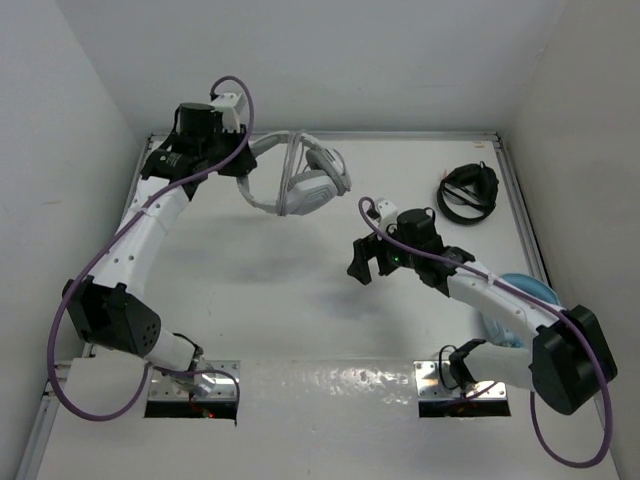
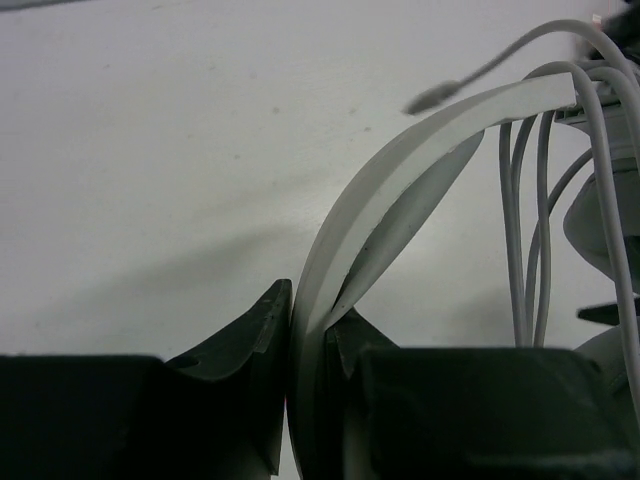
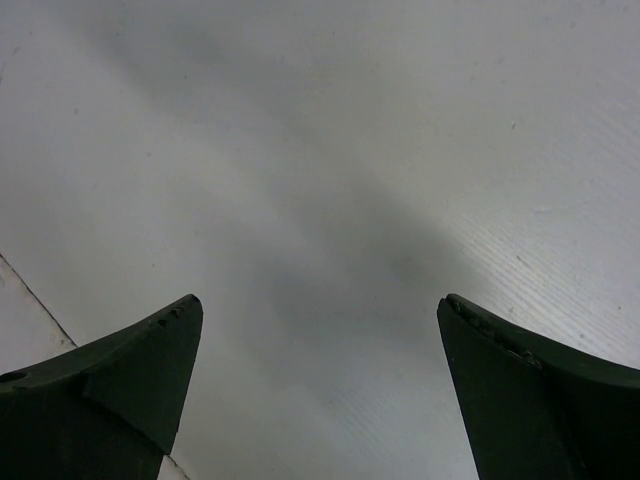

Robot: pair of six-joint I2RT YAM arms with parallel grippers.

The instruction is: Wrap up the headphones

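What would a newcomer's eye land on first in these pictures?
The white headphones at the far side of the table stand out. Their headband is pinched edge-on in the left gripper, with pale cable strands hanging beside it. Next come the right gripper, wide open and empty over mid-table, and the black headphones at the far right.

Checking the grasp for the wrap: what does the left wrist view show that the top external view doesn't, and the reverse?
Only left wrist: the left gripper's fingers shut on the headband. Only top external: the right gripper open over the table, black headphones far right, blue headphones nearer the bases. Both: the white headphones, gripped at the headband.
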